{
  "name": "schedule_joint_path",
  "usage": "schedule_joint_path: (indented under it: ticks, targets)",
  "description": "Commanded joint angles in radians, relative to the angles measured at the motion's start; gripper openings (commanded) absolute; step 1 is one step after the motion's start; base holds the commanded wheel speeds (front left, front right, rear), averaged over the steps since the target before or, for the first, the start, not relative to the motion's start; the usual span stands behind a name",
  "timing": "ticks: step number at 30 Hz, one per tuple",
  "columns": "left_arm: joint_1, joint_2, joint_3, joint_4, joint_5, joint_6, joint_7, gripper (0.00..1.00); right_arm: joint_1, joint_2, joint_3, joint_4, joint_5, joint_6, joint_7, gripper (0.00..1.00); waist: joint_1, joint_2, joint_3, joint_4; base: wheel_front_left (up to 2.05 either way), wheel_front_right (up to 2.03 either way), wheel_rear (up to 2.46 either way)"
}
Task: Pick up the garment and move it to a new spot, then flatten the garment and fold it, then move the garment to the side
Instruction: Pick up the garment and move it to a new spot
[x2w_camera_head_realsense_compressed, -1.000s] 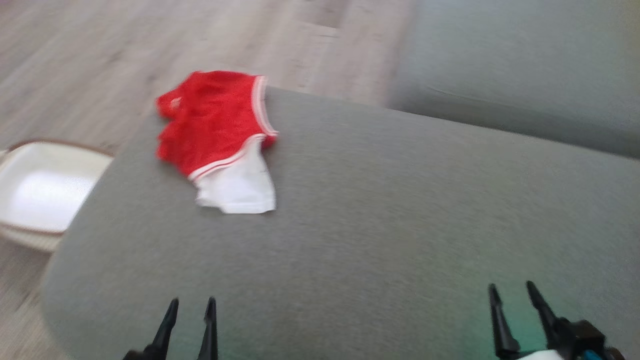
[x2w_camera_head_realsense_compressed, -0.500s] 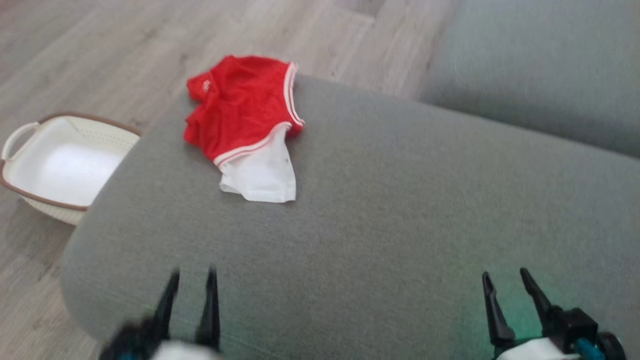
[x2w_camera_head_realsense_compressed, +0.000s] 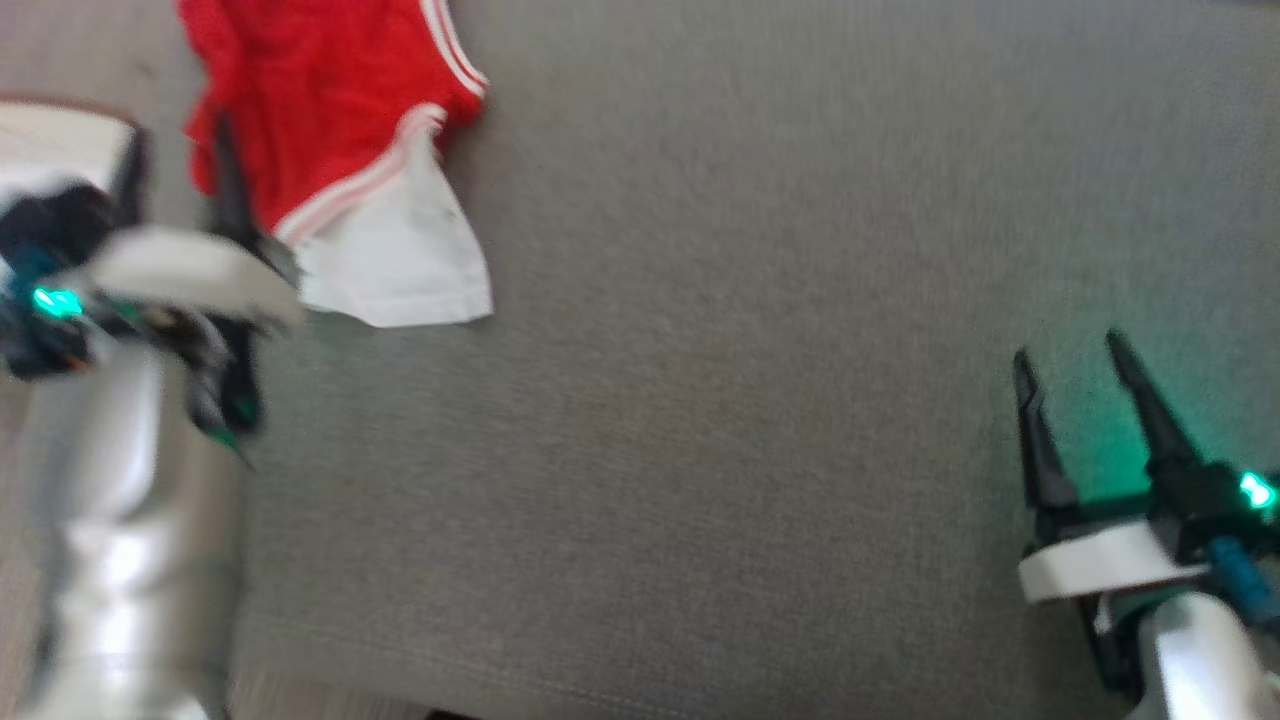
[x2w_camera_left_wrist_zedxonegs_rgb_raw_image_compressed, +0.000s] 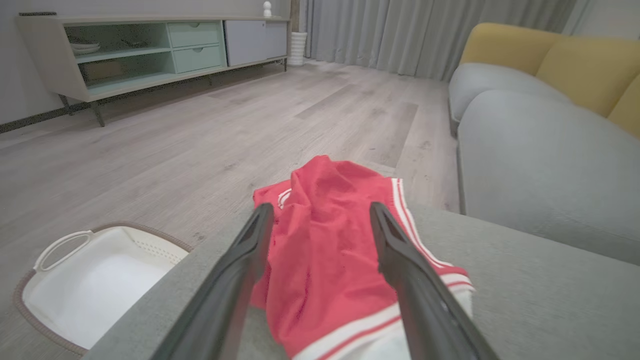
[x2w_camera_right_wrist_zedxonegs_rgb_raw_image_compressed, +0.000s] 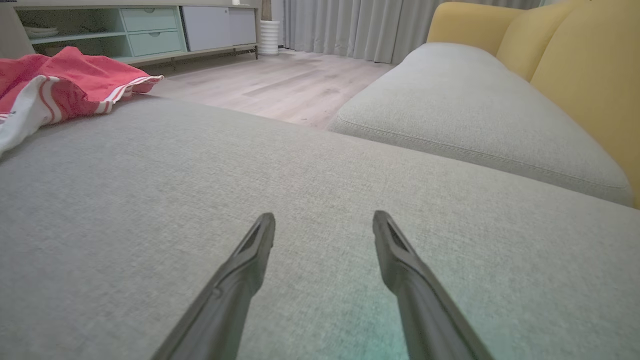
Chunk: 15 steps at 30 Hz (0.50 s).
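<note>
The garment (x2w_camera_head_realsense_compressed: 340, 130), red shorts with white stripes and a white panel, lies crumpled at the far left end of the grey sofa cushion (x2w_camera_head_realsense_compressed: 750, 400). My left gripper (x2w_camera_head_realsense_compressed: 180, 125) is blurred and stands open at the garment's left edge. In the left wrist view the left gripper (x2w_camera_left_wrist_zedxonegs_rgb_raw_image_compressed: 321, 206) frames the red cloth (x2w_camera_left_wrist_zedxonegs_rgb_raw_image_compressed: 325, 280) between its spread fingers; I cannot tell whether they touch it. My right gripper (x2w_camera_head_realsense_compressed: 1066, 345) hangs open over bare cushion at the lower right, far from the garment. In the right wrist view the right gripper (x2w_camera_right_wrist_zedxonegs_rgb_raw_image_compressed: 324, 216) holds nothing and the garment (x2w_camera_right_wrist_zedxonegs_rgb_raw_image_compressed: 70, 80) lies far left.
A white basket (x2w_camera_left_wrist_zedxonegs_rgb_raw_image_compressed: 95, 280) with a brown rim stands on the wooden floor just past the cushion's left end. A second grey cushion (x2w_camera_right_wrist_zedxonegs_rgb_raw_image_compressed: 465, 100) and yellow backrests (x2w_camera_right_wrist_zedxonegs_rgb_raw_image_compressed: 590, 75) lie to the right. A sideboard (x2w_camera_left_wrist_zedxonegs_rgb_raw_image_compressed: 150, 50) stands across the room.
The head camera has tipped down and closer, so the whole picture has shifted. My left arm has reached forward to the garment. Both grippers remain open.
</note>
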Motion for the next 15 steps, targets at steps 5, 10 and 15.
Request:
schedule_joint_path:
  ticks: [5, 10, 15]
  targets:
    - [-0.195, 0.107, 0.071, 0.176, -0.014, 0.030, 0.007, 1.00, -0.021, -0.038, 0.041, -0.140, -0.008, -0.001, 0.044, 1.00, -0.0005, 0.0000, 0.209, -0.083, 0.00, 0.00, 0.00]
    - [-0.300, 0.153, 0.080, 0.355, -0.033, -0.003, 0.016, 1.00, -0.011, -0.055, 0.067, -0.226, 0.001, -0.001, 0.080, 1.00, -0.0005, 0.0000, 0.260, -0.115, 0.00, 0.00, 0.00]
    - [-0.352, 0.167, 0.055, 0.461, -0.017, -0.014, 0.019, 1.00, -0.001, -0.060, 0.062, -0.270, 0.007, -0.001, 0.098, 1.00, -0.0005, 0.0000, 0.280, -0.127, 0.00, 0.00, 0.00]
